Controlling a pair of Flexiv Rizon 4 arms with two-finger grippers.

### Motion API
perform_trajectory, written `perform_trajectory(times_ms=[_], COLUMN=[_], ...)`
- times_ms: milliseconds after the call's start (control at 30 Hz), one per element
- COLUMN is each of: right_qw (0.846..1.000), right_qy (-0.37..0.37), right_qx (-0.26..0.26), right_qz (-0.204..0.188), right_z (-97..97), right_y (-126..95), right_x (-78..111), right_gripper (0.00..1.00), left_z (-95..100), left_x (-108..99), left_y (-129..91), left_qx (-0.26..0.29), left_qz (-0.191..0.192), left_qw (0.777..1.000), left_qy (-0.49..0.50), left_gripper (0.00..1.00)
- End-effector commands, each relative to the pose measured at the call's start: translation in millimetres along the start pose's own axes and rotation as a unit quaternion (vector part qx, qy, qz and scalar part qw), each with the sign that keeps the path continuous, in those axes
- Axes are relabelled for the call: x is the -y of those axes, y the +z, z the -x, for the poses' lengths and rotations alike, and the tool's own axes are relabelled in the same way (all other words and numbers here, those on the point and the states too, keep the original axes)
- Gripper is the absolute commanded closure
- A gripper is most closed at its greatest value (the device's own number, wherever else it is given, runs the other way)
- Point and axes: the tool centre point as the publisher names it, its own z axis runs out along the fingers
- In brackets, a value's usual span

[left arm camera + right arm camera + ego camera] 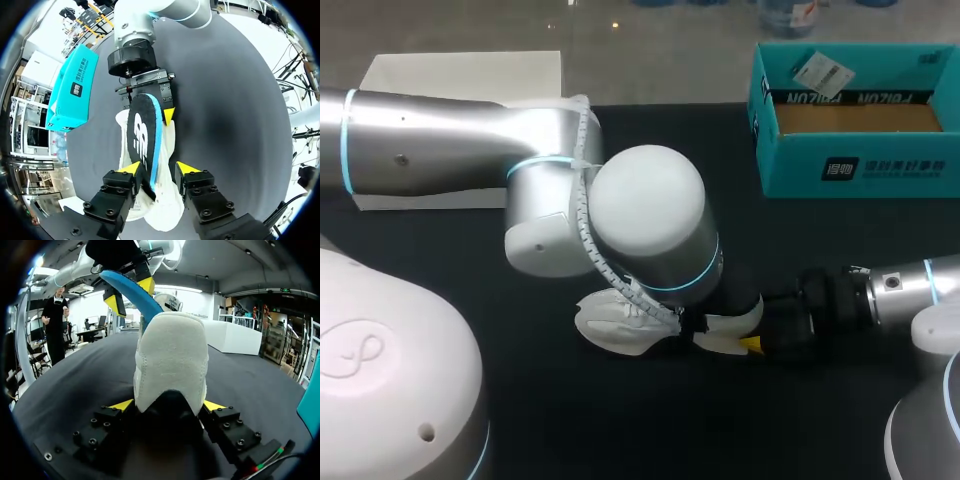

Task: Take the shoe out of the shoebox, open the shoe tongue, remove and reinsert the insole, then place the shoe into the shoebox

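**Fig. Insole over the shoe, both arms engaged.** Your left gripper (159, 169) has its fingers apart around one end of the insole (141, 140), not pinching it. The rest of the insole runs ahead of those fingers, above the shoe (172, 360). Your right gripper (168, 405) stands fairly wide, with the shoe's heel clamped between its fingers. The shoe lies on the table (720, 425) and extends from there to beneath the left fingers.

*Risks.*
- The left fingers stand apart around a narrow end of a flexible insole, so it may slip out or buckle if you drive it against the shoe's lining.
- A pull or push along the insole could drag the shoe with it. The heel would then twist or slide between the right fingers.
- The two pairs of fingers work close together, so a small misjudgement could bring them into contact.
- Whether the tongue is open enough cannot be seen. If it is not, the insole may catch on it.

*Surface and room.* The tabletop is dark and matte. The open shoebox (850, 150) sits well apart from both pairs of fingers, to the far side of the right arm. A white box (460, 75) lies far behind the left arm (440, 140). From overhead that arm's bulk covers much of the shoe, so rely on the wrist views.
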Motion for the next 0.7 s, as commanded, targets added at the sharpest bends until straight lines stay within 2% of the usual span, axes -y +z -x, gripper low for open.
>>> perform_trajectory(times_ms=[33, 533, 633, 700], right_qw=[1.0, 1.0, 1.0, 1.0], right_qy=[0.0, 0.0, 0.0, 0.0], right_qx=[0.0, 0.0, 0.0, 0.0], right_qz=[-0.003, -0.003, -0.003, -0.003], right_z=[-0.7, -0.7, -0.7, -0.7], right_y=[6, 6, 6, 6], right_x=[5.2, 5.2, 5.2, 5.2], right_gripper=[1.0, 1.0, 1.0, 1.0], left_z=[1.8, 15.4, 16.5, 17.6], left_x=[2, -3, -3, -2], left_y=[4, 18, 23, 28], left_qx=[0.0, 0.012, 0.013, 0.013], left_qz=[0.003, 0.011, 0.017, 0.022], left_qw=[1.0, 0.999, 0.999, 0.999], left_qy=[-0.003, -0.031, -0.035, -0.037], left_gripper=[0.5, 0.55, 0.58, 0.67])
